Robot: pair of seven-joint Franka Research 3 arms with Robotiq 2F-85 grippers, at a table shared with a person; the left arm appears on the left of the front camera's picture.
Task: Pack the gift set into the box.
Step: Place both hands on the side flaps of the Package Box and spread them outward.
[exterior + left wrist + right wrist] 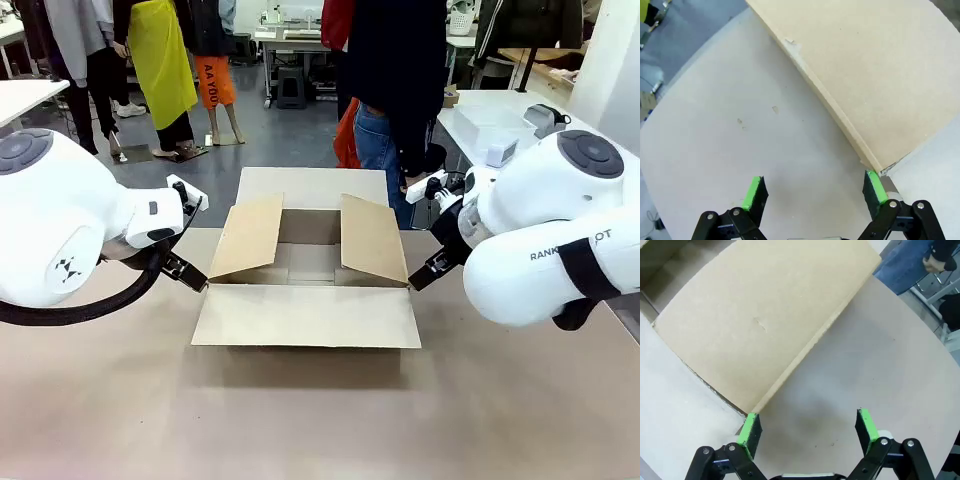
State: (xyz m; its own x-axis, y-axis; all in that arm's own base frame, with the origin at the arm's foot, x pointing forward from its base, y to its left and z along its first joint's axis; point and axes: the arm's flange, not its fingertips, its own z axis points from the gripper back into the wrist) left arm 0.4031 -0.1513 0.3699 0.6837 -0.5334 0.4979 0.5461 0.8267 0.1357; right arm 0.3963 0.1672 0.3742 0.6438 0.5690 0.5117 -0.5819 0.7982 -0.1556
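Box (305,315) sat mid-counter (300,420), four flaps open, visible inside bare. Left tool (812,189) spread wide, empty, beside box's near-left corner. Right tool (807,426) likewise wide, empty, beside near-right corner. Judged: nothing packed yet, whole packing left.

A pale tan tabletop (300,420) fills the lower half of the frame. Beyond it a smooth grey floor (300,135) runs to the top edge. A white side table (25,95) stands at the upper left, a white bench (480,125) at the upper right, and a far desk (290,38) at top centre with a dark stool (291,88) beneath. The light is even.
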